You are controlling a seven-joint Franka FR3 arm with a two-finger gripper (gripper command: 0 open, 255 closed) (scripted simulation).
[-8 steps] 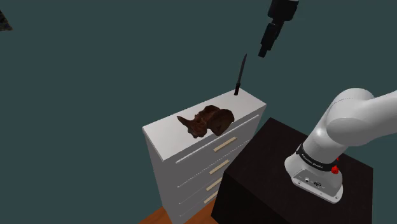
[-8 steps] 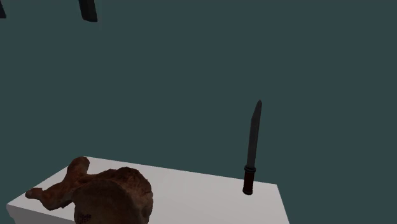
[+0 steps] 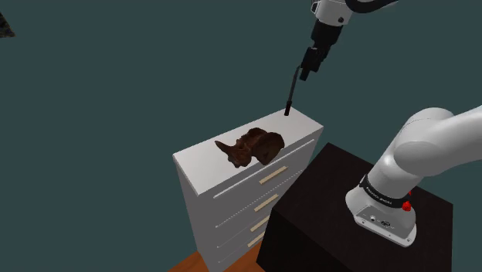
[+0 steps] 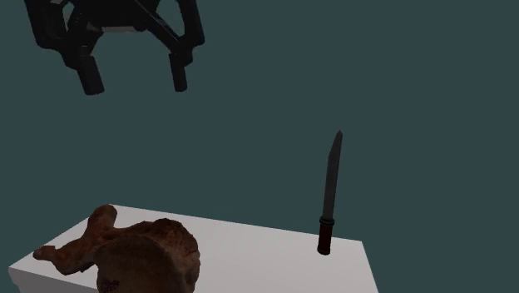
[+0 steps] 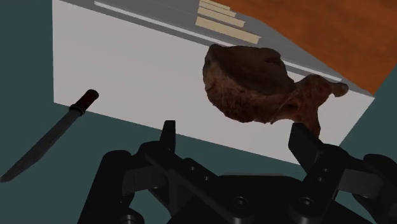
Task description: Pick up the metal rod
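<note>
One white arm (image 3: 432, 154) rises from a black box stand (image 3: 340, 224) at the lower right of the shoulder view and reaches to the upper middle of the frame. Left of the stand is a white chest of drawers (image 3: 208, 166) with pale handles, on a wooden floor (image 3: 193, 263) and against a plain teal backdrop. On its flat top (image 4: 249, 250) lies a lumpy brown bone-like object (image 3: 253, 147) (image 4: 141, 258) (image 5: 254, 83), near the middle.

High above the top hangs the black pincer (image 3: 307, 73) (image 4: 135, 86) (image 5: 233, 130), its fingers (image 4: 179, 79) spread wide apart, with nothing between them.

At the top's far corner a dark knife (image 3: 290, 89) (image 4: 330, 187) (image 5: 51, 137) stands upright, its reddish-brown handle down and blade pointing up. In the second exterior view the knife is right of centre and the pincer is at the upper left, well apart from it.
</note>
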